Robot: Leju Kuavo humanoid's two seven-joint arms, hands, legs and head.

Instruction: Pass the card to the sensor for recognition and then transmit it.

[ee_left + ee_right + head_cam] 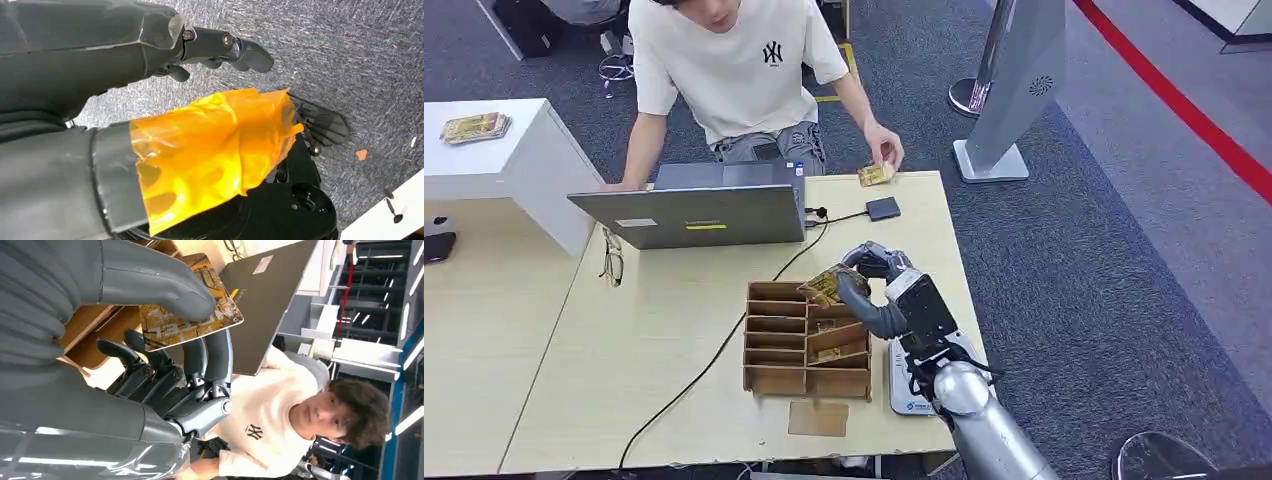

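while the person sits behind the desk, the scene reads left to right like this:
white side cabinet (524,160): at the far left, with a small stack of yellow patterned cards (474,126) on top.
grey open laptop (694,210): on the pale wooden table (644,330), its back toward the robot; folded glasses (612,257) lie just beside its left corner.
black cable (724,345): runs from the table's near edge up toward the laptop.
brown cardboard slotted organiser (776,340): near the table's front, more cards lying in its right-hand slots.
yellow-brown patterned card (824,287): pinched by the right hand (876,292) above the organiser's upper right corner, tilted; in the right wrist view the thumb (175,295) presses on its face and the darker fingers (210,360) back it from below.
small black square sensor pad (883,208): flat on the table beyond the hand, well apart from the held card.
person's hand (884,150): at the table's far edge, holding another card (875,175).
left hand (220,47): over grey carpet, fingers held open, nothing in them; orange tape (210,150) wraps its thumb.
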